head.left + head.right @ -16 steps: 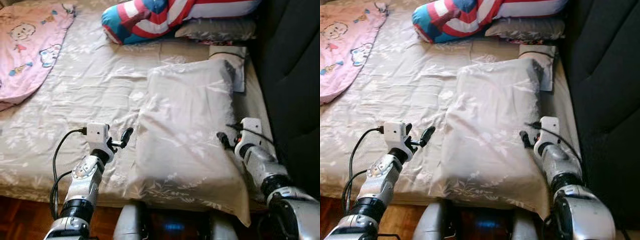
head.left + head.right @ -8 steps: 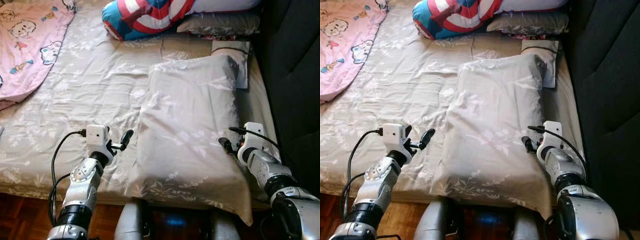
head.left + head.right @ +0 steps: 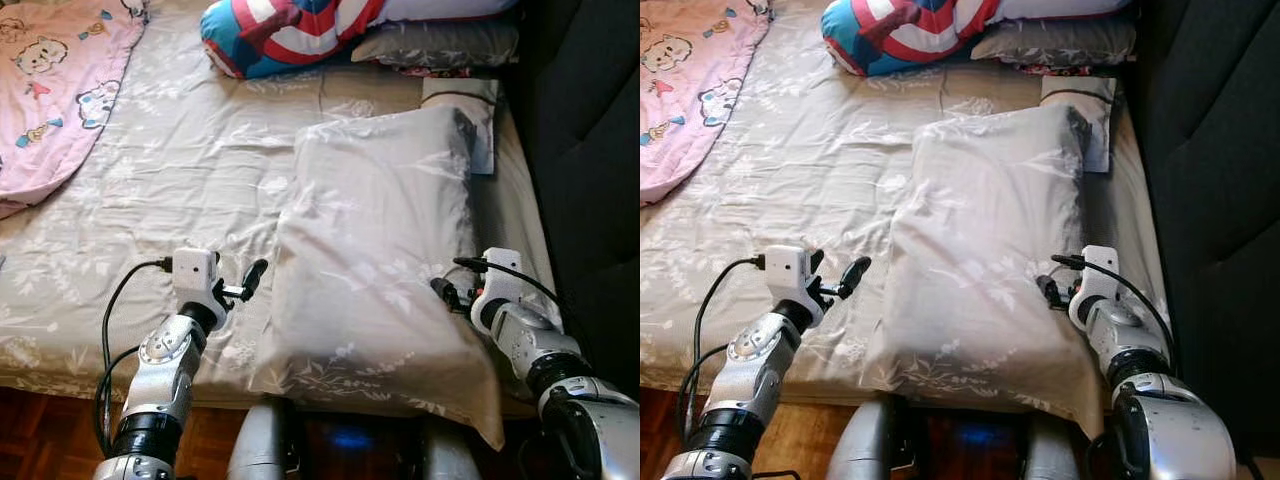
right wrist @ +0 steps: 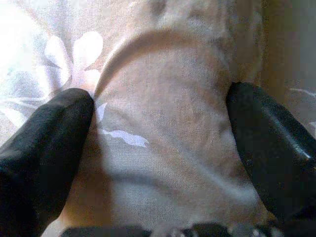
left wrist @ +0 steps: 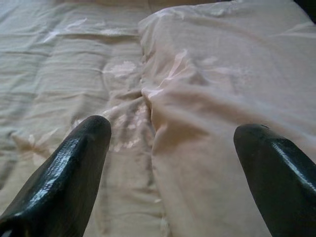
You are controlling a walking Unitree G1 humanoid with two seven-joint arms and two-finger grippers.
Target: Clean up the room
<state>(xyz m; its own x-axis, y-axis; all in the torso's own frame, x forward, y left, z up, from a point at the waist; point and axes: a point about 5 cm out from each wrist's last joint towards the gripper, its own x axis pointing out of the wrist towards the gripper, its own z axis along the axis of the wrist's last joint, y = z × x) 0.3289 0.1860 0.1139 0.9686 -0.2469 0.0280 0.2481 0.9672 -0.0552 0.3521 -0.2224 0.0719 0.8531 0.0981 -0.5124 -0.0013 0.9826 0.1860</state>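
1. A big grey pillow (image 3: 375, 250) with a white leaf print lies on the bed (image 3: 150, 190), on the right side, with its near corner hanging over the near edge.
2. The right tool (image 4: 158, 133) is at the pillow's right edge, near the near end. Its two black fingers (image 4: 44, 143) are apart, with a fold of the pillow's cloth bunched between them. The fingers touch the cloth on both sides, but I cannot tell if they squeeze it tight.
3. The left tool (image 3: 248, 283) hangs just left of the pillow, low over the sheet. Its fingers (image 5: 74, 163) are wide apart and hold nothing. The pillow's left edge lies just in front of them.
4. A red, white and blue striped cushion (image 3: 290, 30) lies at the far end of the bed.
5. A dark grey pillow (image 3: 440, 45) lies just right of the cushion, partly under it.
6. A pink blanket (image 3: 55, 80) with cartoon animals covers the far left corner of the bed.
7. A small pale cloth item (image 3: 470, 110) lies just past the big pillow's far right corner.
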